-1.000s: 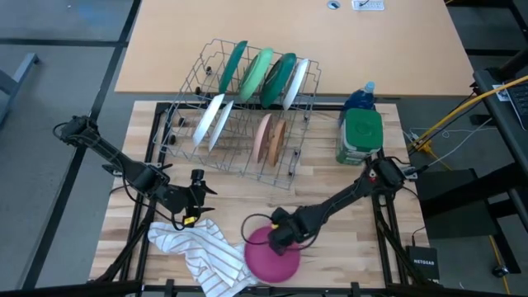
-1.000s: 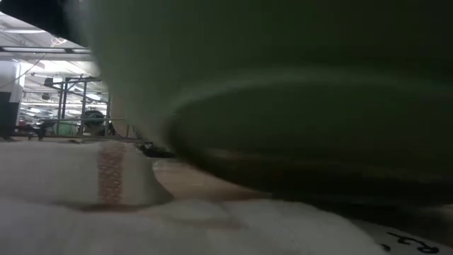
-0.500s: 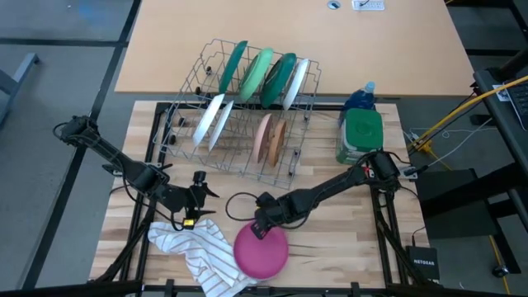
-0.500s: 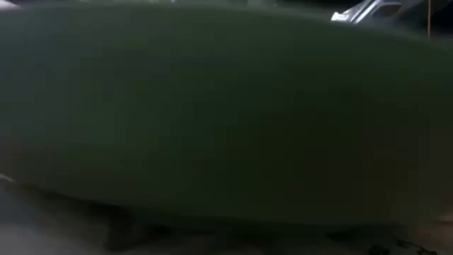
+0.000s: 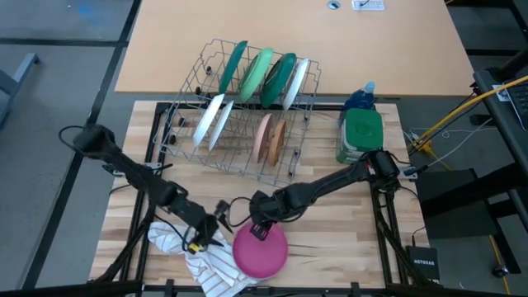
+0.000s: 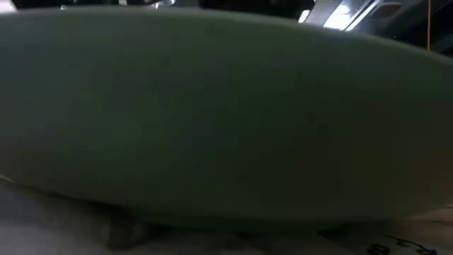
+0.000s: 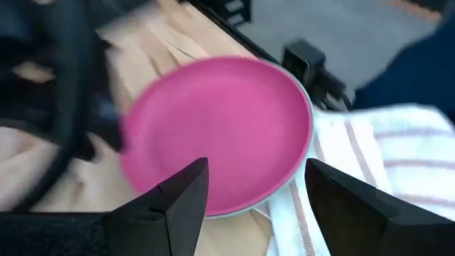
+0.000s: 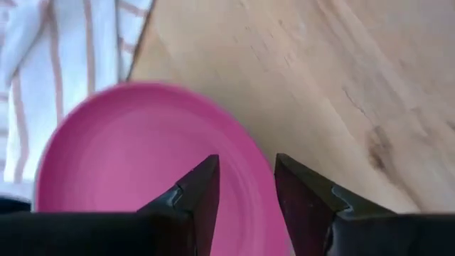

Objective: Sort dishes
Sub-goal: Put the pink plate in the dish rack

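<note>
A pink plate (image 5: 262, 252) lies at the table's near middle, with its near-left edge over a white striped cloth (image 5: 206, 257). My right gripper (image 5: 257, 228) is shut on the plate's far rim. My left gripper (image 5: 213, 223) hovers open over the cloth just left of the plate; in its wrist view the pink plate (image 7: 220, 128) shows beyond the spread fingers. More dishes stand on edge in a wire rack (image 5: 247, 157): green ones (image 5: 260, 74), white ones (image 5: 210, 120) and tan ones (image 5: 266, 137). A dark rounded surface (image 6: 226, 113) fills the low view. My right gripper pinches the pink plate's far rim (image 8: 250, 153) between its two fingers, one finger (image 8: 199, 188) over the plate's upper face and the other (image 8: 306, 192) outside the rim. The fingers slant down from the table's far right. Whether the plate's near part rests on the cloth, I cannot tell.
A green-lidded container (image 5: 360, 136) and a blue bottle (image 5: 360, 97) stand at the far right beside the rack. Bare wooden tabletop (image 5: 346, 247) lies to the right of the plate. A black cable (image 5: 235, 202) loops from my right arm's wrist between the grippers.
My right gripper has gone toward the table's left and a little up, taking the pink plate with it; the plate now overlaps the cloth. My left gripper has moved toward the near right, toward the plate, and tipped downward, still open.
</note>
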Controlling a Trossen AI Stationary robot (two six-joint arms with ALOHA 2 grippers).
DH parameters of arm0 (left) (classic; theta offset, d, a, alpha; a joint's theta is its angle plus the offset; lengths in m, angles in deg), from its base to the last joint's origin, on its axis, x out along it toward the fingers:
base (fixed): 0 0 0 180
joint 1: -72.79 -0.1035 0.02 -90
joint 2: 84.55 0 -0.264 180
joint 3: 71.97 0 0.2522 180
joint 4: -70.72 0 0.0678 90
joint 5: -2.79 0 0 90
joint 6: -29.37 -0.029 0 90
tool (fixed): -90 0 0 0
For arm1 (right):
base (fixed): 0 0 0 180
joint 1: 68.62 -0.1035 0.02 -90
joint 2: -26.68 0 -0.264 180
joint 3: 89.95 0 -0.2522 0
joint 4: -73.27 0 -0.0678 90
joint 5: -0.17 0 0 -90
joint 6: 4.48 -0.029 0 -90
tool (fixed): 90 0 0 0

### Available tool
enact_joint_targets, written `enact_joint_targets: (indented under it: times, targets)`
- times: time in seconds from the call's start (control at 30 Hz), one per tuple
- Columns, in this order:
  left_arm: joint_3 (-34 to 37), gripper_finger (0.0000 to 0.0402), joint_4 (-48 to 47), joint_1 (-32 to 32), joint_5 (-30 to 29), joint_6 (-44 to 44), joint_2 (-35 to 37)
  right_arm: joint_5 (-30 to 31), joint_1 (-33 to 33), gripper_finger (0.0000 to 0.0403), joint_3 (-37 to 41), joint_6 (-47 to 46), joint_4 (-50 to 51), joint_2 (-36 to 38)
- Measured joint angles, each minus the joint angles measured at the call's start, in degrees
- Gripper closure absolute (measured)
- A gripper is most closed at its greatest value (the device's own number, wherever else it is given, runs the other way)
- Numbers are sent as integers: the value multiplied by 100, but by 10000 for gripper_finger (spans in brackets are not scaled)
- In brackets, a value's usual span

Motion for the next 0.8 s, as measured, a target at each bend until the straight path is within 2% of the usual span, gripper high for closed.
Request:
enact_joint_targets:
  times: [0.27, 0.47, 0.6, 0.8]
  targets:
    - [-267, 179, 233, -4, 181, -1006, -1258, -154, -230, 262, -688, 152, 1482, 8]
    - [-693, 179, 135, -4, 186, -2050, -1830, -156, -522, 262, -734, 154, 1514, 8]
    - [-968, 179, -297, -4, 179, -2716, -2162, -156, -709, 262, -734, 4, 1504, 8]
    - [-1333, 180, -863, -13, 183, -3166, -2390, -154, -951, 262, -734, -186, 1495, 8]
